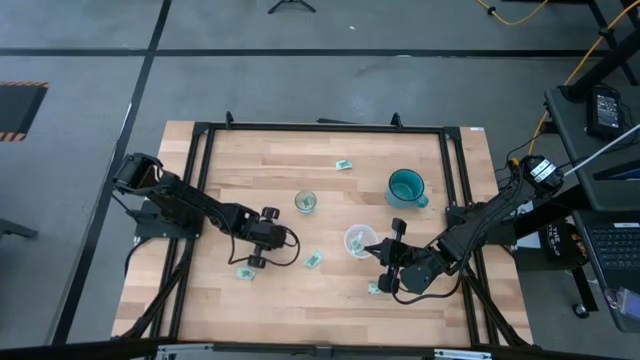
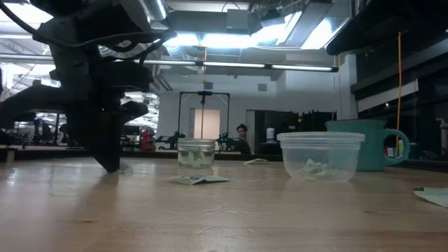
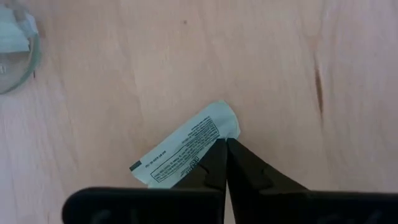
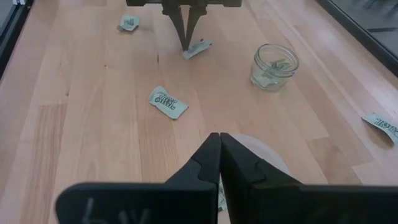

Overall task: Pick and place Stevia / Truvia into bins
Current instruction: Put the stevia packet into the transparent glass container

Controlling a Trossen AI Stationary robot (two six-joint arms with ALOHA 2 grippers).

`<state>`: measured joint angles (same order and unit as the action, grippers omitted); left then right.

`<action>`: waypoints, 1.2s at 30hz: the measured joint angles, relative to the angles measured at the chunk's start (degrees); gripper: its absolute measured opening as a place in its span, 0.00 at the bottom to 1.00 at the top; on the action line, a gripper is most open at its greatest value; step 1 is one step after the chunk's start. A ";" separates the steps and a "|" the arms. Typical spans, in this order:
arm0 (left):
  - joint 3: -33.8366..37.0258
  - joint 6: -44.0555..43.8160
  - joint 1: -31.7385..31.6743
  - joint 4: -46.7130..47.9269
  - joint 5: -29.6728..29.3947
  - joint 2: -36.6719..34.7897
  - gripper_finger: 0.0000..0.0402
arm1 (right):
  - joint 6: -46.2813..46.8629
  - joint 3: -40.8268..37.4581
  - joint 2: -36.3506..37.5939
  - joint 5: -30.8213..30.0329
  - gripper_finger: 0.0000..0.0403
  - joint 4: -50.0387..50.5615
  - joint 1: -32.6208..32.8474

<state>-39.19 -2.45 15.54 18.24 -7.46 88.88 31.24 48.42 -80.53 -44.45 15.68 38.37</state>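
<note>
In the low camera's view: a green-white packet (image 2: pixel 199 179) flat on the wooden table (image 2: pixel 224 217), in front of the glass jar (image 2: pixel 196 154). Plastic cup (image 2: pixel 321 157) to its right, crumpled packets inside; teal mug (image 2: pixel 369 143) just behind. Left gripper (image 3: pixel 225 144) down at the table, fingers pressed together, tips on a packet's edge (image 3: pixel 184 147). Right gripper (image 4: pixel 219 138) closed too, just over the cup. More packets scattered across the tabletop.

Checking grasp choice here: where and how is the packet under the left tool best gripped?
The packet lies flat and skewed on the table, so probably pinch across its short width, straight down from above. The left tool sits shut on its edge.
</note>
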 joint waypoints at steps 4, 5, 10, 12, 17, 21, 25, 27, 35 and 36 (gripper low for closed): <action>-1.29 0.29 0.29 1.39 1.52 -2.09 0.00 | -0.02 -0.01 0.00 0.00 0.03 -0.02 0.00; -1.58 0.75 0.27 0.89 1.47 -2.85 0.00 | 0.00 -0.01 0.00 0.00 0.03 -0.02 0.00; -1.49 2.28 0.27 1.68 0.95 -7.06 0.00 | 0.00 -0.01 0.00 0.00 0.03 -0.03 0.00; -1.50 3.15 0.26 1.64 0.41 -9.02 0.00 | 0.00 -0.01 0.00 0.00 0.03 -0.02 0.00; -1.50 6.75 0.21 1.45 -0.53 -13.86 0.00 | 0.02 -0.01 -0.66 0.00 0.03 -0.04 0.00; -1.54 9.93 0.05 1.41 -0.44 -17.25 0.00 | -0.07 -0.01 -1.65 -0.02 0.03 -0.09 0.00; -1.59 12.65 0.05 -0.13 -0.50 -19.86 0.00 | -0.20 -0.01 -1.88 -0.02 0.03 -0.35 0.00; -1.59 14.15 0.05 -1.15 -0.48 -20.79 0.00 | -0.59 -0.01 -1.88 -0.02 0.03 -1.31 0.00; 0.24 20.21 -3.82 -9.65 6.24 -21.07 0.00 | -3.21 -0.01 -1.88 0.07 0.03 -5.42 0.02; 0.74 20.29 -4.92 -10.67 7.85 -21.02 0.00 | -3.21 -0.01 -1.88 0.07 0.03 -5.36 0.02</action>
<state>-38.45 17.84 10.62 7.57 0.38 67.85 28.03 48.40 -82.41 -44.38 10.33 38.39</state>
